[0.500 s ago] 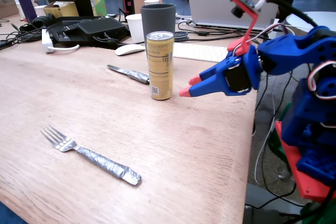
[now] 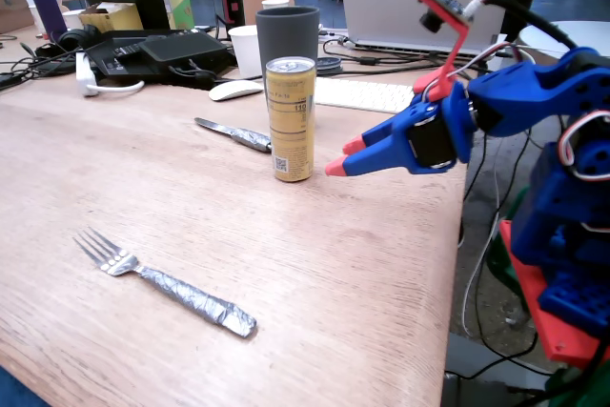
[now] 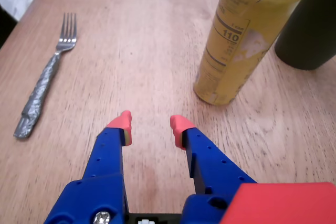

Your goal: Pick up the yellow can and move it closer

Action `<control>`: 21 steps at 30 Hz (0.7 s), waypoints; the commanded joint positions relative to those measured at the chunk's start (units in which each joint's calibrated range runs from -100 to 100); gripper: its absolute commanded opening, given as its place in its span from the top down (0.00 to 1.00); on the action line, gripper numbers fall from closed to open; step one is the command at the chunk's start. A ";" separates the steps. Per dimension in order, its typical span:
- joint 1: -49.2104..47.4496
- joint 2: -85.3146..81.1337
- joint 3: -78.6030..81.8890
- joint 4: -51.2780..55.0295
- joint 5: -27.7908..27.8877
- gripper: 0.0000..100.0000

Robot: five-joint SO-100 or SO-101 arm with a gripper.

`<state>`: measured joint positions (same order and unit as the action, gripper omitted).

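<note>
The desk is pale wood, matt, with visible grain. The yellow can is smooth metal with a soft golden sheen and a bright silver top rim. The fork is shiny metal, its handle wrapped in crinkled foil. The gripper is matt blue plastic, tipped in red

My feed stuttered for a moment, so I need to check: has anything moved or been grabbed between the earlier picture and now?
Nothing visibly changed. The tool hangs open and empty just right of the yellow can in the fixed view, not touching it. The can stands upright in the same spot, in front of the dark grey cup, and the fork and the knife lie where they were.
</note>
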<state>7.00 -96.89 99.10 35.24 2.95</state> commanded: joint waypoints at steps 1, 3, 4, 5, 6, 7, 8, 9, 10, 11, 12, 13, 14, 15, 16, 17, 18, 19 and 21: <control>-1.75 -0.54 0.34 -0.02 -0.24 0.83; -0.91 -0.45 0.34 -0.02 0.15 0.83; -1.58 -0.45 0.34 -0.02 -0.10 0.83; -1.08 -0.54 0.34 -0.02 0.05 0.83; -1.58 -0.54 0.34 0.07 -0.20 0.84; -1.75 -0.54 0.34 0.07 -0.20 0.84; -1.75 -0.54 0.34 0.07 -0.20 0.84; -1.58 -0.45 0.34 0.07 -0.15 0.83; -1.58 -0.37 0.34 0.07 -0.20 0.83; -1.58 -0.11 0.34 0.07 0.24 0.83; -1.58 1.43 -0.04 0.07 0.29 0.83; -1.25 4.86 -0.99 -0.02 0.34 0.83; -0.40 9.07 -2.68 -0.34 0.39 0.83; -0.06 13.44 -6.37 -0.10 0.44 0.83; -0.06 17.81 -10.33 -0.84 0.39 0.83; -0.06 22.02 -14.29 -1.00 -0.05 0.83; -0.06 25.88 -17.50 -1.08 -0.24 0.83; -0.06 29.31 -19.49 -1.17 -0.24 0.83; 0.11 33.34 -20.90 -2.73 0.00 0.83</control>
<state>7.09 -67.83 82.33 34.91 2.86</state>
